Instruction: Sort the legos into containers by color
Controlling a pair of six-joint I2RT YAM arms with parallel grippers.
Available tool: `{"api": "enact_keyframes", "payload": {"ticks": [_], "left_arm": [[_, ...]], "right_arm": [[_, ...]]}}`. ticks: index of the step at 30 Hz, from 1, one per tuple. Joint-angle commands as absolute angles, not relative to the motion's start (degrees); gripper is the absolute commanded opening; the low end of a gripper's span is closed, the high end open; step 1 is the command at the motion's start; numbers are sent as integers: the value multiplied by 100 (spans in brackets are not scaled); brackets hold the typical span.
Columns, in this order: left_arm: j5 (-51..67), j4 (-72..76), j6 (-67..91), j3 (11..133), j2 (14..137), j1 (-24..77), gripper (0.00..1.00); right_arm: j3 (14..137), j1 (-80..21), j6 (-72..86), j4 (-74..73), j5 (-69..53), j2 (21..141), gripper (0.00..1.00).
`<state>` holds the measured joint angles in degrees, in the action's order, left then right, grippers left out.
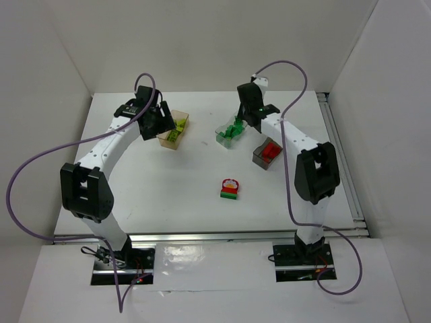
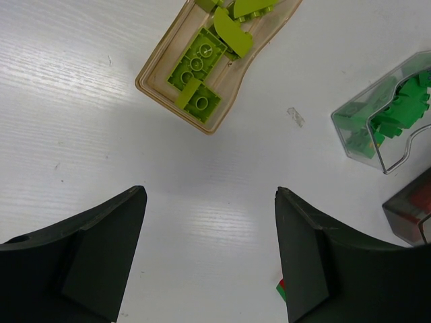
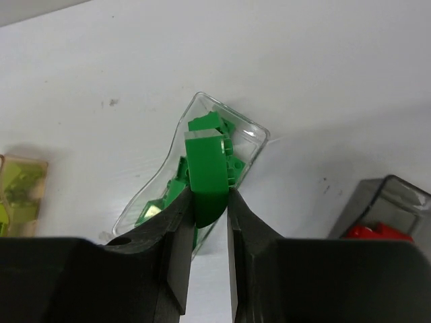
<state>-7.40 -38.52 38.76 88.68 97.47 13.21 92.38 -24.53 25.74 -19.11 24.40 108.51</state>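
Observation:
My right gripper [image 3: 210, 195] is shut on a dark green brick [image 3: 206, 168] and holds it over the clear tub [image 3: 254, 139], which has several dark green bricks in it. In the top view this gripper [image 1: 250, 113] hovers by the clear tub [image 1: 222, 138]. My left gripper [image 2: 210, 192] is open and empty over bare table, near the amber tub [image 2: 152, 85] of lime bricks [image 2: 196, 64]; the top view shows it [image 1: 155, 122] beside that tub [image 1: 176, 138]. The smoky grey tub [image 1: 259, 159] holds red bricks. A small green and red brick stack [image 1: 229, 189] lies mid-table.
White walls enclose the table on the left, back and right. A metal rail [image 1: 340, 155] runs along the right edge. Purple cables loop from both arms. The clear tub [image 2: 350, 134] and grey tub [image 2: 404, 215] stand to the right in the left wrist view.

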Motion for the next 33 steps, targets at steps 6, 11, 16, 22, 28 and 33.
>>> {"api": "enact_keyframes", "payload": {"ticks": [6, 11, 16, 22, 28, 33], "left_arm": [[-765, -3814, 3735, 8947, 9703, 1187, 85], [-765, -3814, 3683, 8947, 9703, 1187, 85], [-694, -3814, 3683, 8947, 9651, 1187, 85], [-246, -3814, 3322, 8895, 9650, 1362, 84], [-299, -3814, 3330, 8895, 9650, 1740, 84], [-299, -3814, 3384, 8947, 9755, 1950, 84]], "right_arm": [[10090, -2320, 2399, -1837, 2215, 11908, 18], [10362, -2320, 2460, -2021, 2312, 12015, 59], [9424, -2320, 2461, -1391, 2251, 10989, 66], [7429, -2557, 2347, -1422, 1548, 9151, 57], [5864, -3479, 2881, -2705, 1143, 8140, 84], [5265, -4156, 3471, -2882, 879, 7866, 95]]}}
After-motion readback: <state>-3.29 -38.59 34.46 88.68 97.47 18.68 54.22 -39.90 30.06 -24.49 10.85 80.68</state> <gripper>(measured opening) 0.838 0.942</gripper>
